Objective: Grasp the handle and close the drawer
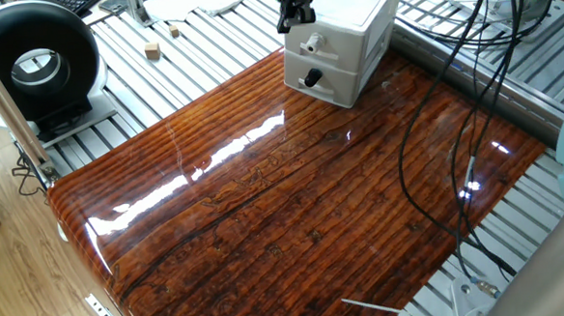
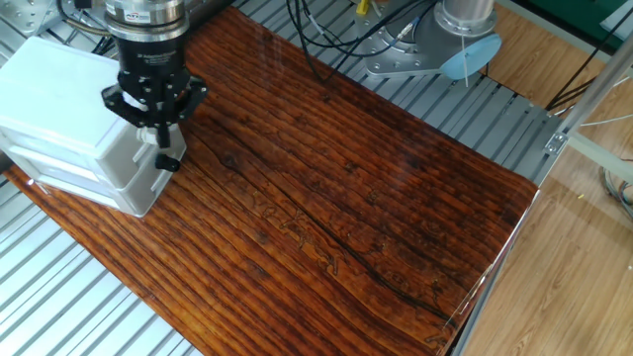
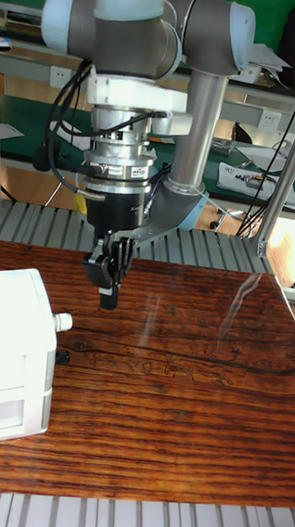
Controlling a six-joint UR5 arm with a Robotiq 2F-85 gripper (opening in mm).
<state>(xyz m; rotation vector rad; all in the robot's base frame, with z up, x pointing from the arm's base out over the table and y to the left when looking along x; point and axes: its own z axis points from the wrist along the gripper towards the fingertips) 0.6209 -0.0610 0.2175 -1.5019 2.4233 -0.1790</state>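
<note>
A small white cabinet point(image 1: 357, 28) stands at the far end of the wooden table, also seen as the cabinet point(image 3: 14, 347) at the left edge. The drawer point(image 1: 330, 51) is the upper one; its front sits flush with the one below. The handle point(image 1: 310, 43) is a pale round knob, also visible as the handle point(image 3: 61, 322). A black knob point(image 1: 312, 78) marks the lower drawer. My gripper point(image 3: 109, 280) hangs above and beside the handle, apart from it. It is closed, with nothing between its fingers. In the other fixed view the gripper point(image 2: 150, 121) hides the handle.
A black round device point(image 1: 31, 65) stands off the table's left. A small wooden block point(image 1: 151, 51) lies on the slatted metal base. Black cables point(image 1: 454, 120) hang over the right side. A blue disc point(image 2: 463, 57) sits by the arm's base.
</note>
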